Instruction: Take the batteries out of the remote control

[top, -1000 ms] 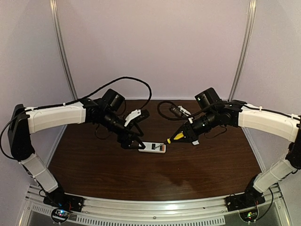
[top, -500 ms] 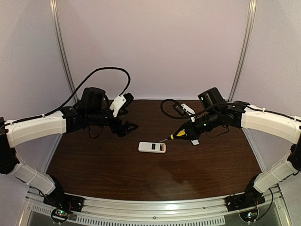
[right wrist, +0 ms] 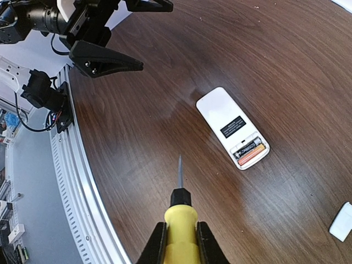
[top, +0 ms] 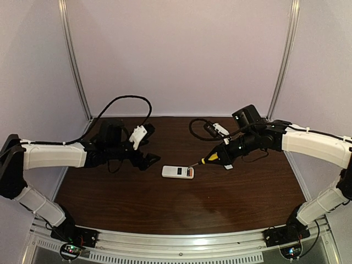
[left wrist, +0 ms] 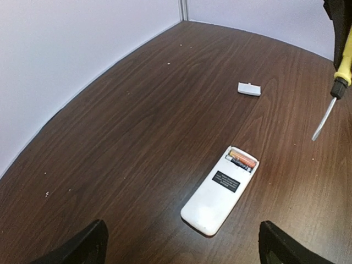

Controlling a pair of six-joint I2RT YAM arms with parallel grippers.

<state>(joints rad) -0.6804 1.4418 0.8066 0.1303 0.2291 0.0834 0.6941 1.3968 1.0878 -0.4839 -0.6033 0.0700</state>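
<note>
1. The left gripper hangs low over the table, left of the remote control and apart from it.
2. Its jaws stand wide apart. In the left wrist view the two dark fingers sit at the bottom corners with only bare wood and the near end of the remote between them. They hold nothing and touch nothing.
3. The right gripper has its jaws clamped on the yellow handle of a screwdriver, one finger pressed to each side of it.
4. The screwdriver's thin blade points toward the remote. Its tip is in the air near the remote's open end and does not touch it.
5. The remote control lies flat near the middle of the table, back side up, with a small black label showing.
6. The battery bay at the remote's end is uncovered, and the batteries lie in it side by side, one orange-copper and one dark.
7. A small white cover piece lies on the wood well apart from the remote, past its open end.
</note>
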